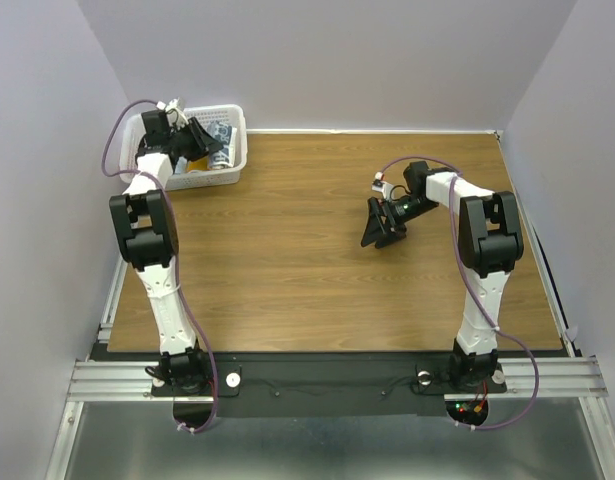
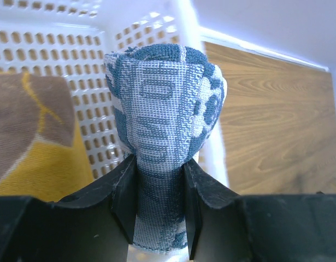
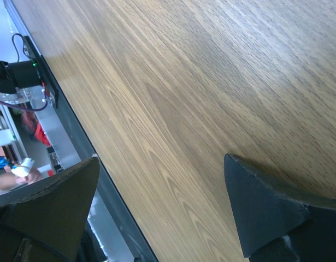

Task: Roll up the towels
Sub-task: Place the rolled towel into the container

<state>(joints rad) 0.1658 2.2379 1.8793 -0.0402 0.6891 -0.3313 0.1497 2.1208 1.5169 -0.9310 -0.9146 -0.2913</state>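
Wood-grain surface [image 1: 317,290], pale lilac walls on three sides. White perforated basket [image 1: 234,168] sits at the surface's far left corner.

Left hand [image 2: 159,169]: clenched on the towel [image 2: 165,103], black fingers [image 2: 124,202] pinching it from both sides. Cloth squeezed narrow between them, flaring above the fingertips into a thick, rounded bundle, goblet-shaped. Weave is navy to mid-blue with pale whitish motifs: stacked rectangles down the middle, a round flower-like figure on the right flank. Top edge looks looped and fuzzy, darker blue. Lower end shows between the fingers.

Overhead view puts hand and towel over the basket, toward its right end; wrist view shows the basket's corner post directly behind the bundle. Whether the towel touches the basket wall, cannot tell.

Inside the basket, left of the towel, a brown and yellow cloth [image 2: 31,142] lies in a thick bundle.

Right hand [image 3: 161,161]: released, fingers spread wide, nothing between them, low over bare wood well right of the basket.
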